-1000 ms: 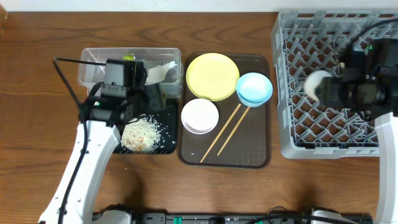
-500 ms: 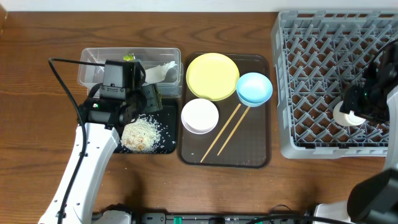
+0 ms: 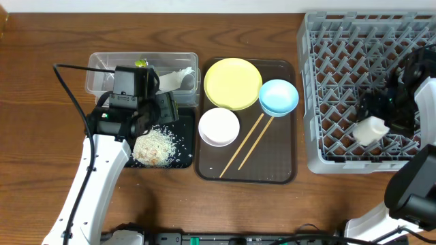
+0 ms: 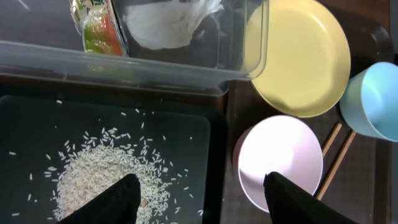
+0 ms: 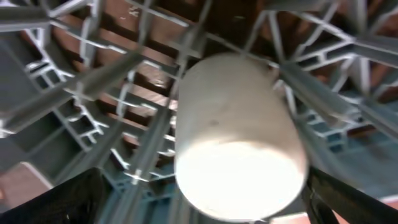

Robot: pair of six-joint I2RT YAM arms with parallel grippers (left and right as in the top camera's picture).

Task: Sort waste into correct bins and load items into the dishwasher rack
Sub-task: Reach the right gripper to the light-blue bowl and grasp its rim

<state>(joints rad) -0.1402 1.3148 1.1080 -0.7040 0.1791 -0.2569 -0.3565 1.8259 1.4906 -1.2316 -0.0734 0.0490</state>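
My right gripper (image 3: pixel 383 117) is open over the grey dishwasher rack (image 3: pixel 340 41). The small white cup (image 3: pixel 370 129) lies tilted on the lattice between its spread fingers (image 5: pixel 205 205), and it also fills the right wrist view (image 5: pixel 236 137). My left gripper (image 3: pixel 160 112) is open and empty above the black tray (image 3: pixel 182 133) that holds the rice pile (image 3: pixel 155 144). The clear tub (image 3: pixel 102 82) holds the green-and-yellow wrapper (image 4: pixel 96 28) and the crumpled paper (image 4: pixel 168 22). The yellow plate (image 3: pixel 232 83), blue bowl (image 3: pixel 278 96), white bowl (image 3: pixel 219 126) and chopsticks (image 3: pixel 248 143) lie on the brown tray.
The brown serving tray (image 3: pixel 276 163) sits between the bins and the rack. The rack's upright pegs (image 5: pixel 74 81) stand close around the cup. A black cable (image 3: pixel 71 88) loops beside my left arm.
My right gripper carried the cup down toward the rack's front part, and its fingers now stand apart from the cup. My left arm has barely moved.
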